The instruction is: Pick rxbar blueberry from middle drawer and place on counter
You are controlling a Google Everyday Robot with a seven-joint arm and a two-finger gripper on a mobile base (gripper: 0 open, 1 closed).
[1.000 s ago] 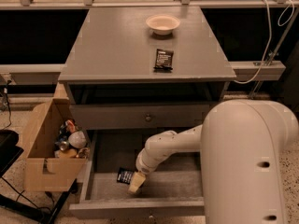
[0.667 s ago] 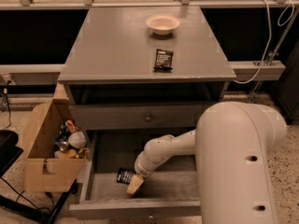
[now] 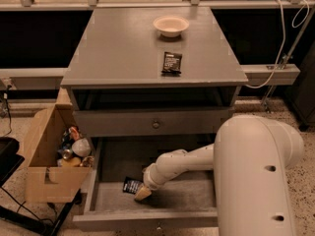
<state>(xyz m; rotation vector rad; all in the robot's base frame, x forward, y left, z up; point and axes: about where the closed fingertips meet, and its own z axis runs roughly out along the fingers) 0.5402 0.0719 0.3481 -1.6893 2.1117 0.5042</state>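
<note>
The pincer (image 3: 142, 192) is sitting low inside the open drawer (image 3: 147, 221), and it is a little lower than where it was a second ago. What is moving is the big white arm (image 3: 256, 176) behind it, which is swinging slightly while the tip is easing lower. The snack bar (image 3: 131, 185) is lying flat on the drawer floor, touching the pincer on the side toward the cardboard box (image 3: 47, 181), in the same spot as before. So it is not coming up yet, and I'm judging that the grab is being settled rather than finished. Whether the pincer is open, closed or already gripping the bar, I cannot tell, because the bar's near end is disappearing under the tip. The wrapper is reading dark with pale print, its blue proving hard to make out. The arm is covering the drawer on the pincer's other side. Well above and beyond the pincer, the counter (image 3: 123, 48) is waiting, already carrying a black bar (image 3: 172, 63) and a bowl (image 3: 171, 26).
</note>
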